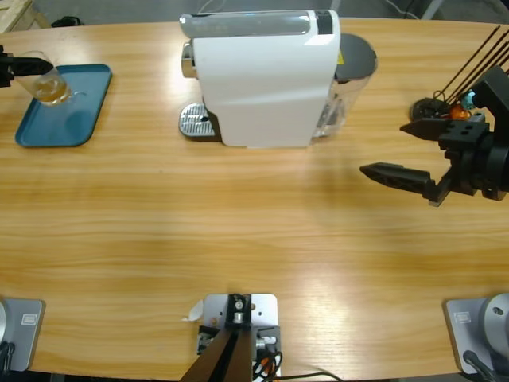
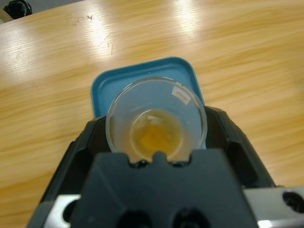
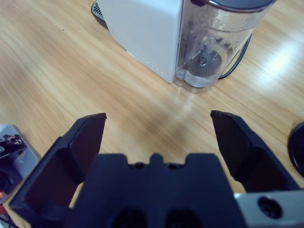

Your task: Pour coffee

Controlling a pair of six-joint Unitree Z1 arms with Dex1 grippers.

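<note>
My left gripper [image 2: 156, 142] is clamped on the glass tumbler [image 2: 156, 118], upright over the blue tray [image 2: 142, 73], with the coffee [image 2: 155, 135] pooled shallow inside; I'd tip slowly and stay above the tray, while my right gripper [image 3: 156, 135] hangs wide open, well apart, facing the coffee machine [image 3: 147, 33]

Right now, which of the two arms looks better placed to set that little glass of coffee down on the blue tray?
The left. Its gripper already holds the glass tumbler with the coffee over the blue tray. The right gripper hangs open and empty to the right of the white coffee machine.
</note>
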